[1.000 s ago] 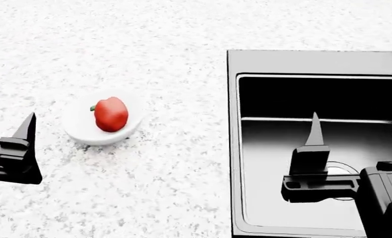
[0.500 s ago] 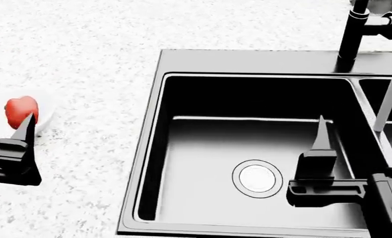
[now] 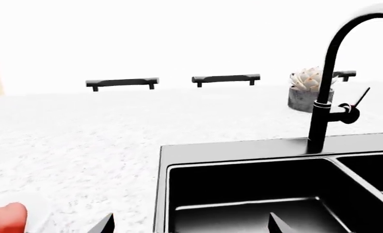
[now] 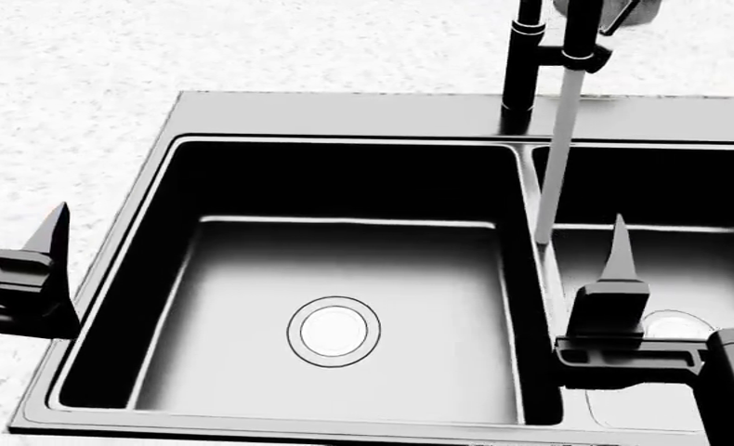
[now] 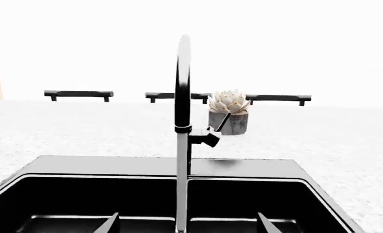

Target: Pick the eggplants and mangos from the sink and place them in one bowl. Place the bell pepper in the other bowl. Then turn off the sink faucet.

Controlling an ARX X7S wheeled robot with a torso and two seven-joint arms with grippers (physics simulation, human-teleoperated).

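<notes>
Plainly a kitchen, rendered in simulation. Shown by a pale speckled stone countertop [image 4: 82, 56] with a black double-basin sink [image 4: 342, 116] set into it, a tall arched faucet [image 5: 182, 107] at 12 o'clock running water, black bar handles [image 3: 122, 83] on a white front behind, and a small potted succulent [image 5: 229, 112] at 1 o'clock.
</notes>
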